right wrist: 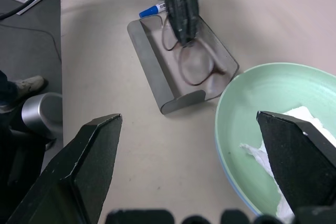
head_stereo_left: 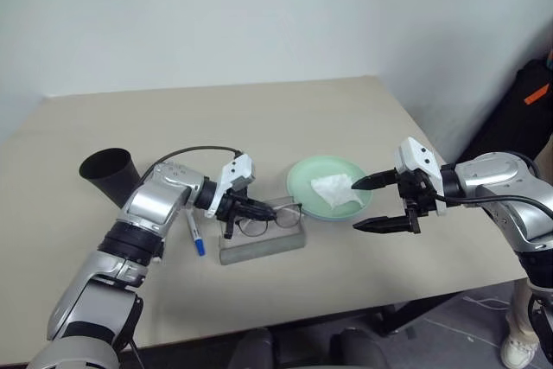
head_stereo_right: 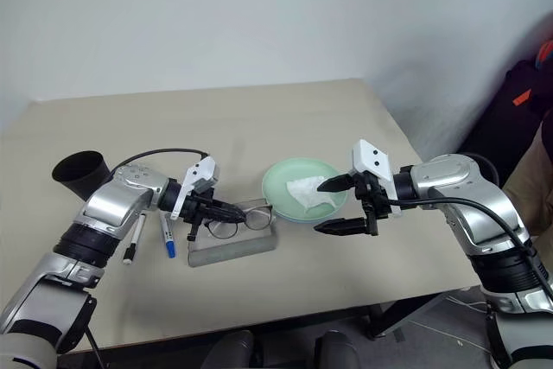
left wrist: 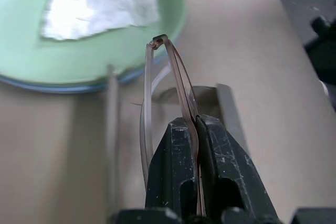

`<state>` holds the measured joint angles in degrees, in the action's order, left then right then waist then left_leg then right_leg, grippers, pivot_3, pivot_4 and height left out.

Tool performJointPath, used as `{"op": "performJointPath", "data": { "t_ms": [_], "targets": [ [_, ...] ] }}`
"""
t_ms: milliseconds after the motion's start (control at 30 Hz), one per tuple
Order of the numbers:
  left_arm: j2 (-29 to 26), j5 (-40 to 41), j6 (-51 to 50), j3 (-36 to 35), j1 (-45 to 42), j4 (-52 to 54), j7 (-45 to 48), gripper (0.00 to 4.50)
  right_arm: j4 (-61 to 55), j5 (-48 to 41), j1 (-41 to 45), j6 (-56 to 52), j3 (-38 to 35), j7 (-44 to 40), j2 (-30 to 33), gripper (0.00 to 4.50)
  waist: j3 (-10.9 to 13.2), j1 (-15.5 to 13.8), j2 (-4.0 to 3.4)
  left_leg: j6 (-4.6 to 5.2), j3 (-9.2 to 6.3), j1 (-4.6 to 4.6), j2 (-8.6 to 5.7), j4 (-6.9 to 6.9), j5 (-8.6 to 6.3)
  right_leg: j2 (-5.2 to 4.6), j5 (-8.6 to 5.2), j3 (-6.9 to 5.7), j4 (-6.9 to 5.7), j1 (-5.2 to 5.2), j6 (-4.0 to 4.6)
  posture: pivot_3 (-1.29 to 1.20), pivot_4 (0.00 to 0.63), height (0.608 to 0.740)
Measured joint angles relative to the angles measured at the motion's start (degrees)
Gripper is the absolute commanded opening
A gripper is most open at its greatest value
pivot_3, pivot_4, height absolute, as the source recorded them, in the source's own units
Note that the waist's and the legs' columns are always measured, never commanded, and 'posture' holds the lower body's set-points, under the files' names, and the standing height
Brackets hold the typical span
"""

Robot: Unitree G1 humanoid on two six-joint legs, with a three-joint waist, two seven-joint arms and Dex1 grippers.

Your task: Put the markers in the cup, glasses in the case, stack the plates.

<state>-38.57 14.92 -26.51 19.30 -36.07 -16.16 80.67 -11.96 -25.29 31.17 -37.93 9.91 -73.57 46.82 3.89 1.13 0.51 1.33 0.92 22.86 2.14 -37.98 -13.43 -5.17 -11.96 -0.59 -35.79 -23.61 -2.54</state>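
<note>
The glasses (right wrist: 191, 59) hang just over the open grey case (right wrist: 157, 72), pinched by the bridge between the lenses. The left end effector (head_stereo_left: 246, 209) is clamped shut on that bridge, and the round lenses point down into the case. I think it holds them this way so they can drop in flat.

The case lies on the table (head_stereo_left: 346, 110) with its lid open, ready to take them. Right beside the case, on the side away from the left arm, sit the plates. The green plate (head_stereo_left: 302, 174) is on top of the blue plate (left wrist: 58, 85), of which a thin edge peeks out under it, so they look stacked already. A crumpled white tissue (head_stereo_left: 337, 189) lies in the green plate.

The right end effector (head_stereo_left: 376, 205) hovers by the plates' far edge from the case, its two fingers far apart and holding nothing. It seems to be waiting.

On the other side of the case lie the markers, the blue-capped marker (head_stereo_left: 196, 235) nearest and the black-capped marker (head_stereo_right: 134, 239) just past it. The black cup (head_stereo_left: 108, 174) stands beyond them, so the markers are not yet in it.
</note>
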Motion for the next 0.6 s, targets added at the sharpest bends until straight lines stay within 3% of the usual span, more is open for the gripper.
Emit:
{"op": "performJointPath", "data": {
  "t_ms": [533,600],
  "targets": [
    [-1.84,-1.58,-0.57,-0.02,5.27,3.75,2.55,0.02,-0.31,-0.02,-0.14,0.00,0.00,0.00,0.16,4.46,0.00,0.00,0.00,0.00,0.02,-0.03,0.04,-0.02,0.00,0.00,0.00,0.00,0.00,0.02,0.00,0.00,0.000,0.740],
    [-1.93,-1.42,-1.28,-0.02,5.44,4.37,3.08,0.50,-0.34,0.00,-0.14,0.00,0.00,0.00,0.16,4.46,0.00,-0.01,-0.01,0.00,0.02,-0.03,0.04,-0.02,0.00,0.00,0.00,0.00,0.00,0.03,0.00,0.00,0.000,0.740]
  ]
}}
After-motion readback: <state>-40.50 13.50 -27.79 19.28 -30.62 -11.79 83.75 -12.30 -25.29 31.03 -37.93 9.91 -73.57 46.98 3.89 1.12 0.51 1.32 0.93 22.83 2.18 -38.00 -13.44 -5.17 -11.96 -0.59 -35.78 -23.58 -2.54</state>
